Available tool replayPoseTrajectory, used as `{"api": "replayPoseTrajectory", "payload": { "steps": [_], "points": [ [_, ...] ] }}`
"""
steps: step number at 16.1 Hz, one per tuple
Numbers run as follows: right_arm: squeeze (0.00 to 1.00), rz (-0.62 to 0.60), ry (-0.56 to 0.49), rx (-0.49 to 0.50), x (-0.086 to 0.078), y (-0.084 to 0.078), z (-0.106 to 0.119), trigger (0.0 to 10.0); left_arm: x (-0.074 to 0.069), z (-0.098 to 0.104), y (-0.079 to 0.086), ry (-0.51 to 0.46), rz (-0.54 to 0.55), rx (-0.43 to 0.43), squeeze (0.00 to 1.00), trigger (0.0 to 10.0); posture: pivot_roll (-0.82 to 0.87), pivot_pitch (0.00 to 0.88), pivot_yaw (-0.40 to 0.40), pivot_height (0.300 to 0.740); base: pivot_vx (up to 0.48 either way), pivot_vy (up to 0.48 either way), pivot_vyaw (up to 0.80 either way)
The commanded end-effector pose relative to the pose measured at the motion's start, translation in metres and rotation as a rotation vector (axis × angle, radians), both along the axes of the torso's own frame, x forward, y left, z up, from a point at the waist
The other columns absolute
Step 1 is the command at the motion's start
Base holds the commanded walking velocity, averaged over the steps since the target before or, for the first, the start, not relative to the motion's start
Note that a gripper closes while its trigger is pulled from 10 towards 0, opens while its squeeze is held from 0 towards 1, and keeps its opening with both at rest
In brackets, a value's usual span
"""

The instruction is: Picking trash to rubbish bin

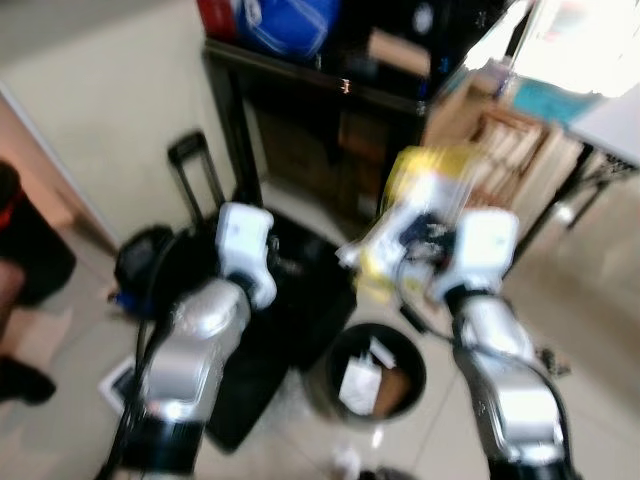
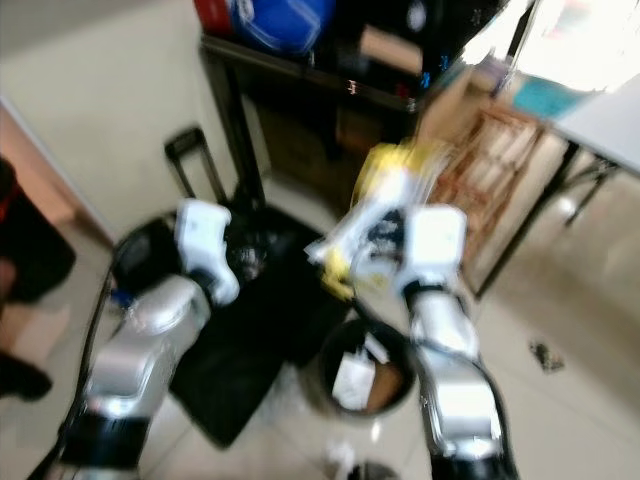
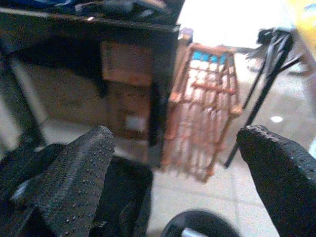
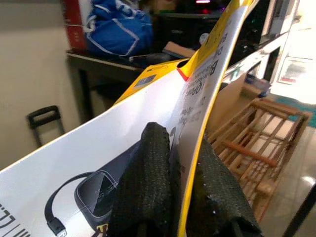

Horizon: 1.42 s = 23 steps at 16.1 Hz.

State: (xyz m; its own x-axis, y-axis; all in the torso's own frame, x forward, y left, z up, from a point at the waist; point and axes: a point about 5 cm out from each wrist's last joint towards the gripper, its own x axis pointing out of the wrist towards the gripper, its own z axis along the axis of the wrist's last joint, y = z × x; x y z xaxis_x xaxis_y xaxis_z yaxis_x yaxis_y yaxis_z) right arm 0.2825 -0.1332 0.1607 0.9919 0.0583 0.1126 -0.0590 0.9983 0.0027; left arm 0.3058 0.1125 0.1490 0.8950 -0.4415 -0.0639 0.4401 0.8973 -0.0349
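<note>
The right gripper (image 4: 180, 197) pinches a flat yellow and white cardboard package (image 4: 163, 118) between its two black, rough-textured fingers (image 4: 145, 187), which are pressed on both sides of the card. A drawing of a small device with a cable is printed on the white face. In the left eye view the package (image 1: 405, 220) is in the middle of the frame, blurred, just above a round dark rubbish bin (image 1: 345, 350) in the lower middle, which holds white paper and brown cardboard pieces. The left gripper (image 3: 177, 177) hangs with its dotted rubber fingers (image 3: 74, 177) spread wide and holds nothing. Under it, at the lower left of the frame, lies a black suitcase (image 1: 290, 300) with a telescopic handle. Behind stands a dark shelf (image 1: 300, 75) and a slatted wooden rack (image 3: 202, 108).
</note>
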Motion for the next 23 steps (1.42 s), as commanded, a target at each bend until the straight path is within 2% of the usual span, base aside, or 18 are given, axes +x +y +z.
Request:
{"api": "replayPoseTrajectory", "payload": {
  "steps": [1,3,16,20,23],
  "points": [
    [0.00,0.026,-0.016,0.014,0.0000,0.0077,0.0047,10.0,-0.0002,0.0008,0.0094,-0.007,0.030,0.018,0.00,10.0,0.01,0.124,0.051,0.740,0.000,0.000,0.00],
    [0.00,0.029,-0.011,0.013,0.0003,0.0088,0.0040,10.0,-0.0007,0.0000,0.0098,-0.005,0.031,0.021,0.00,10.0,0.02,0.125,0.049,0.740,0.000,0.000,-0.33],
    [0.00,0.033,-0.012,0.009,0.0025,0.0102,0.0047,10.0,-0.0002,0.0007,0.0084,-0.010,0.021,0.027,0.00,10.0,0.02,0.121,0.049,0.740,0.000,0.000,-0.77],
    [0.00,0.038,-0.016,0.012,0.0025,0.0112,0.0047,10.0,0.0001,-0.0002,0.0087,-0.008,0.028,0.031,0.00,10.0,0.02,0.121,0.049,0.740,0.000,0.000,-0.11],
    [0.00,0.040,-0.016,0.010,0.0021,0.0113,0.0047,10.0,0.0003,-0.0010,0.0085,-0.005,0.028,0.033,0.00,10.0,0.02,0.122,0.050,0.740,0.000,-0.298,0.00]
  ]
}}
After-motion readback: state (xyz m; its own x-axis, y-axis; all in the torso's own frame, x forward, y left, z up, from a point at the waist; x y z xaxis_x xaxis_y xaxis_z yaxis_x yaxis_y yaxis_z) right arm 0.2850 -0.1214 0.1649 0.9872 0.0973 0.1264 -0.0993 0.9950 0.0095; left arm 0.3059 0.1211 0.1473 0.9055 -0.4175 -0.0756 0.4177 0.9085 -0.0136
